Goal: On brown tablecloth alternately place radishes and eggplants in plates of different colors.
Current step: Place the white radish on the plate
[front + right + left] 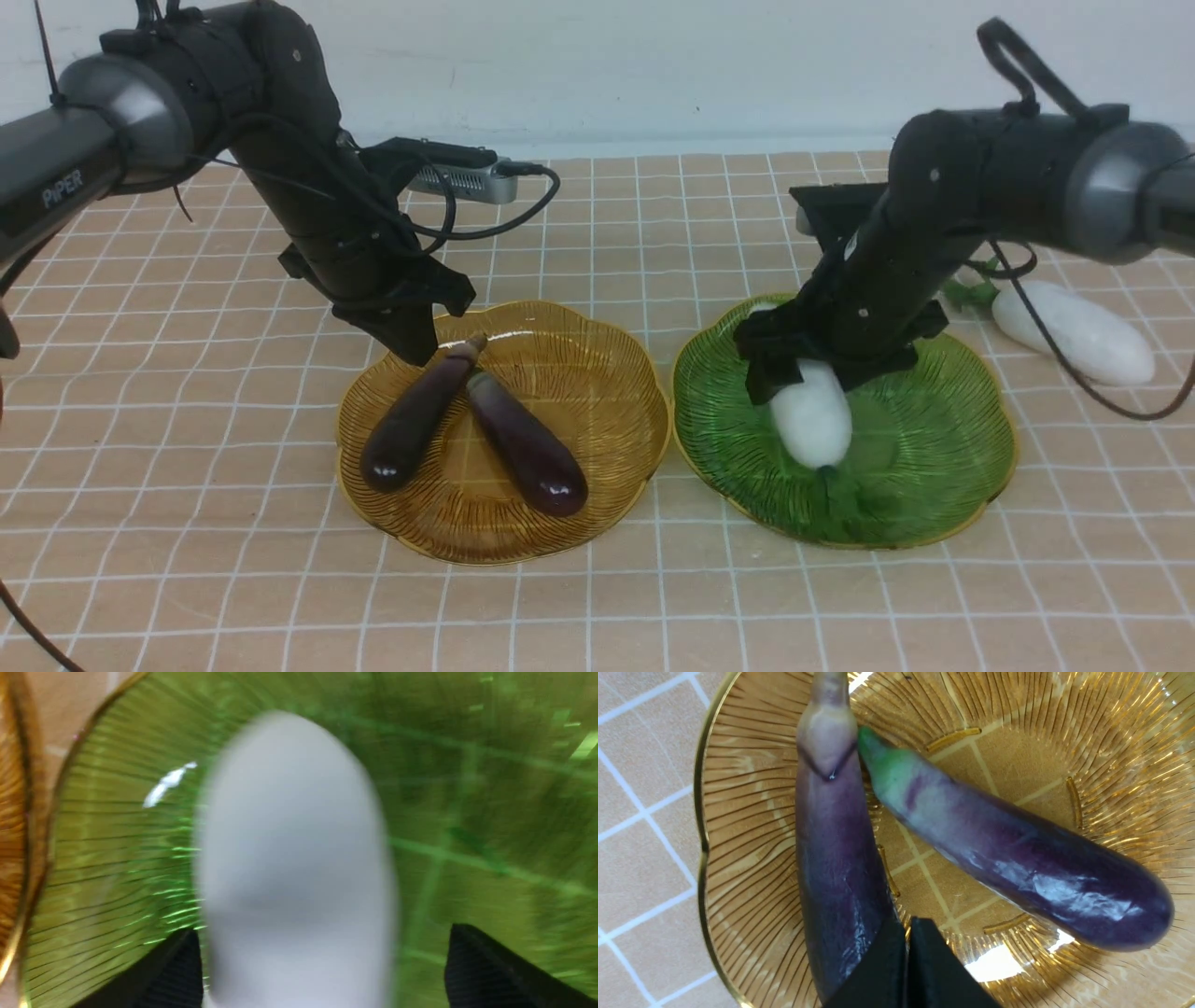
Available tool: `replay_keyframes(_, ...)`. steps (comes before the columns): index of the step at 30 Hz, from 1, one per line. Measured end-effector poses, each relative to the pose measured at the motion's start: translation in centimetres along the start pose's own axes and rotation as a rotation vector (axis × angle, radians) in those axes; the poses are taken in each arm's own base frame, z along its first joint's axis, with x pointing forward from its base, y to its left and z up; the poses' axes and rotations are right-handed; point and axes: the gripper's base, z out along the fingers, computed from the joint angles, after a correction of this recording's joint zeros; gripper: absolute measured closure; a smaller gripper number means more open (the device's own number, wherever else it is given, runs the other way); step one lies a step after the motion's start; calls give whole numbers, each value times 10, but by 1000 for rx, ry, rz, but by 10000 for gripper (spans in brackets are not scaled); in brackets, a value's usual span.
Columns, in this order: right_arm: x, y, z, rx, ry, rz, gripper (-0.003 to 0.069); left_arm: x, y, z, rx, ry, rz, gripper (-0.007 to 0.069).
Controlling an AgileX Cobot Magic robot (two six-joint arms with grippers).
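Radish (pixel 294 858) blurred in right wrist view; middle hidden under right gripper (pixel 808 378) in front view.

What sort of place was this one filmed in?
Likely a lab bench dressed as a dining table: checked brown tablecloth, amber plate and green plate, plain white wall behind.

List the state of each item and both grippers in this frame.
amber plate: upright on the brown tablecloth, occupied.
green plate: upright, occupied.
left eggplant: lying in amber plate.
right eggplant: lying in amber plate, stem near the other's.
plated radish: in green plate, not gripped.
second radish: lying on brown tablecloth, outside both plates.
left gripper: shut, empty.
right gripper: open, fingers straddling plated radish.
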Motion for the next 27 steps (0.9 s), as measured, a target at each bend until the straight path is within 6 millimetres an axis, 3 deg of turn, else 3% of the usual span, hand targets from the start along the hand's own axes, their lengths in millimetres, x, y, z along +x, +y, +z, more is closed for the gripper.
replay_keyframes(4,-9,-16,-12,12,-12,30,4,0,0,0,1,0,0,628)
replay_keyframes(8,-20,-35,-27,23,-28,43,62,0,0,0,2,-1,-1,628)
replay_keyframes(11,-27,-55,-40,38,-49,61,179,0,0,0,2,-1,-1,628)
replay_keyframes(14,-34,-85,-53,79,-82,85,381,0,0,0,2,-1,-1,628)
replay_keyframes(17,-36,-106,-55,118,-93,88,531,0,0,0,2,-1,-1,628)
replay_keyframes(19,-33,-134,-55,166,-87,105,624,0,0,0,2,-1,-1,628)
replay_keyframes(23,-27,-166,-50,228,-62,123,654,0,0,0,2,-1,-1,628)
replay_keyframes(27,-25,-175,-43,252,-39,78,569,0,0,0,3,-1,-1,628)
